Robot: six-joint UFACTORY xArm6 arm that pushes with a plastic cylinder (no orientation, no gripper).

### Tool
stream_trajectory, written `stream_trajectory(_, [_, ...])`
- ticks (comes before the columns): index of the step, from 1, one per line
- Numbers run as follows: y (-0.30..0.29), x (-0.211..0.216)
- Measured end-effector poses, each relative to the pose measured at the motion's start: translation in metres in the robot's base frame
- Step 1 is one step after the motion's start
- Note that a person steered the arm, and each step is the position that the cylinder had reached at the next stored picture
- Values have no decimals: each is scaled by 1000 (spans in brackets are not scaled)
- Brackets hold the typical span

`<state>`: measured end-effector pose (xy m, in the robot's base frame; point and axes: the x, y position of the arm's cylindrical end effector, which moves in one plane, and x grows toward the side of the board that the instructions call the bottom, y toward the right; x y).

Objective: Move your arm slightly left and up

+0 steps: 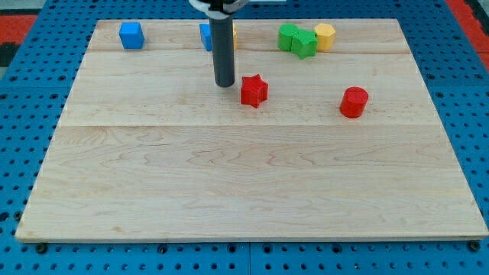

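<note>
My dark rod comes down from the view's top, and my tip (224, 83) rests on the wooden board (244, 183). A red star block (254, 90) lies just to the right of the tip, a small gap apart. A blue block (205, 36) sits behind the rod, partly hidden, with a sliver of yellow block (234, 35) on the rod's other side. A blue cube (131, 35) lies at the top left.
Two green blocks (297, 40) touch each other at the top right, with a yellow hexagonal block against them. A red cylinder (354, 101) lies at the right. The board lies on a blue perforated table (23, 114).
</note>
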<state>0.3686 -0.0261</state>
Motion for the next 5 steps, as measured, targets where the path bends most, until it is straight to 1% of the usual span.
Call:
stream_trajectory(1, [96,11])
stream_trajectory(2, [139,17])
stream_trajectory(3, [95,21])
stream_trajectory(4, [73,21])
stream_trajectory(5, [73,21])
